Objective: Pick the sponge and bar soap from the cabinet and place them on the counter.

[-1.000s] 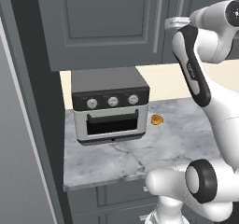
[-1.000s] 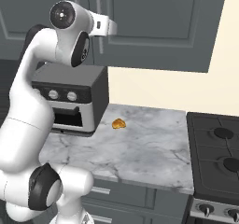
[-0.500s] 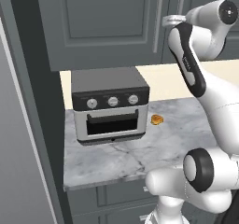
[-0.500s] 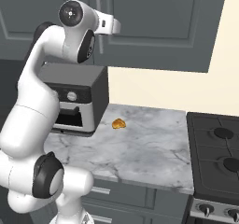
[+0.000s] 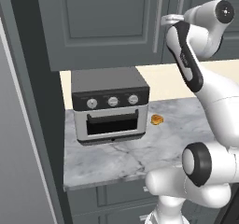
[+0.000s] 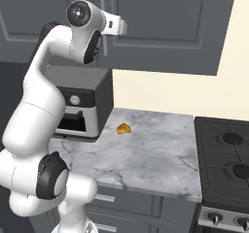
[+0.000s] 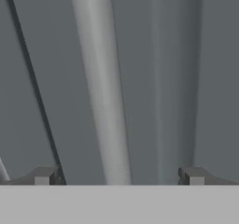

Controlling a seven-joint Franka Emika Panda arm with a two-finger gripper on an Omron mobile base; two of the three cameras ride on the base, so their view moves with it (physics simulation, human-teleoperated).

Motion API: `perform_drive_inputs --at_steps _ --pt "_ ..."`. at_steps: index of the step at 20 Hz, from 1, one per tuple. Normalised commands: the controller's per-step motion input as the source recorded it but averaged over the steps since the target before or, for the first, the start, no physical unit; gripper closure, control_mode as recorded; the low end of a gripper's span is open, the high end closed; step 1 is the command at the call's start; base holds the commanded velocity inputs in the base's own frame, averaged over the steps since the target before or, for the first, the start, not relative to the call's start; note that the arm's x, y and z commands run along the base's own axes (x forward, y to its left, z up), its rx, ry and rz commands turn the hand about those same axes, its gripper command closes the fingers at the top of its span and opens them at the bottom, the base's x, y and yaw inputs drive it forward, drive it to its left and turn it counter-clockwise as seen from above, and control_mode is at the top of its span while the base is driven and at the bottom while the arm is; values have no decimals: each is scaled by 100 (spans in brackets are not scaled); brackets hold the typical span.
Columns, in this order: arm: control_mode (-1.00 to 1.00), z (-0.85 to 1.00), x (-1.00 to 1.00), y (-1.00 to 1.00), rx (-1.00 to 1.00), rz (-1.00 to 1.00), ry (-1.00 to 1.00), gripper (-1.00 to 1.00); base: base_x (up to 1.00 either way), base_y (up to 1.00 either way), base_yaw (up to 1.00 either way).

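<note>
the cabinet (image 5: 107,27) is right in front of the pincer (image 7: 116,177), its dark grey doors shut, so the sponge and bar soap cannot be seen. the counter (image 5: 135,153), a veined marble slab, lies well below the pincer. on it, below and to one side of the pincer, stands a silver toaster oven (image 5: 109,104) with three knobs. a long silver bar handle (image 7: 102,83) on the cabinet door runs between the pincer's two fingertips (image 7: 44,175), nearer the one on the hand view's left; whether either touches it cannot be told. the pincer stands wide apart and has hold of nothing. a small glossy orange lump (image 5: 157,120) sits on the counter beside the oven, far below the pincer.
</note>
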Motion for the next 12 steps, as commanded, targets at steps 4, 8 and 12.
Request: perform_drive_inputs --at_steps 4,8,12 --pt "-100 -10 17 0 1 0 0 -100 0 0 0" --pt "-100 -7 18 0 0 0 0 -100 0 0 0" --pt "-100 -7 18 0 0 0 0 -100 0 0 0"
